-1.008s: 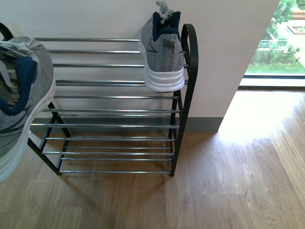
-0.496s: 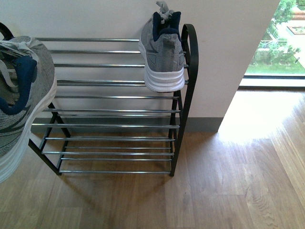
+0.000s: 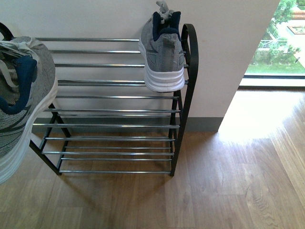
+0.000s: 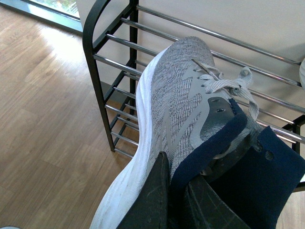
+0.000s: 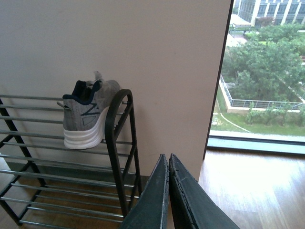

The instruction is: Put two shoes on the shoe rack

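Front view. Black shoe rack stands against a pale wall, its tiers of chrome bars running left to right. Racked sneaker sits on the top tier at the far right end, just beside the rounded side frame. Its heel faces the camera and its white sole hangs past the nearest bar. Held sneaker fills the left edge of the picture, near the camera and off the floor. It is tilted, with the sole turned down and to the right, and it covers the rack's left end. Wood floor is in front, and a window is at far right. Neither arm shows here.

Left wrist view. Left gripper is clamped on the held sneaker at its navy heel collar, one dark finger outside the collar and one inside. The toe points toward the rack's upper bars. Cannot tell whether the toe touches a bar. The laces are loose on top.

Right wrist view. Right gripper is clenched, fingers pressed flat together with nothing between them. It hangs to the right of the rack, well apart from it. The racked sneaker shows on the top tier against the side frame. Trees and buildings show through the window.
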{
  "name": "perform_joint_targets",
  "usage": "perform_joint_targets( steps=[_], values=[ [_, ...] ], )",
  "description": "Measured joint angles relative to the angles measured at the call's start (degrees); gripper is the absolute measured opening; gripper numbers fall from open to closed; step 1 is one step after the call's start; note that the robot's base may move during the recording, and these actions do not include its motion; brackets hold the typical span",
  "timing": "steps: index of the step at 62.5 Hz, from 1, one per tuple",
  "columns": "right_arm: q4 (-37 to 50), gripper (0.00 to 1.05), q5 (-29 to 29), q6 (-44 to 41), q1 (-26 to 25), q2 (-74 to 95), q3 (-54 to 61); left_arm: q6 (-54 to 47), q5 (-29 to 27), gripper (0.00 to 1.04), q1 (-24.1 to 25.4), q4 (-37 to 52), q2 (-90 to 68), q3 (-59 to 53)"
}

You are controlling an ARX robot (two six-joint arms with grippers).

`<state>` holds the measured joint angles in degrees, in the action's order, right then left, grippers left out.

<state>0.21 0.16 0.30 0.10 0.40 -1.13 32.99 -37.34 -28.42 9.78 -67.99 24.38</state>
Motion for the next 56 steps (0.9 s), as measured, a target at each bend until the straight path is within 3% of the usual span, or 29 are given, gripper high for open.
perform_joint_targets(
  steps=[15,25,48,54,56],
  values=[
    [0.00,0.03,0.00,-0.04,0.00,-0.07,0.00,0.00,0.00,0.02,0.00,0.00,0.00,0.00],
    [0.00,0.35,0.00,-0.02,0.00,-0.09,0.00,0.00,0.00,0.02,0.00,0.00,0.00,0.00],
    [0.00,0.96,0.00,0.00,0.00,-0.09,0.00,0.00,0.00,0.02,0.00,0.00,0.00,0.00],
    [0.00,0.95,0.00,0.00,0.00,-0.09,0.00,-0.15,0.15,0.02,0.00,0.13,0.00,-0.02],
    [0.00,0.95,0.00,0.00,0.00,-0.09,0.00,-1.42,1.92,0.02,0.13,3.98,-0.35,-1.03]
  ],
)
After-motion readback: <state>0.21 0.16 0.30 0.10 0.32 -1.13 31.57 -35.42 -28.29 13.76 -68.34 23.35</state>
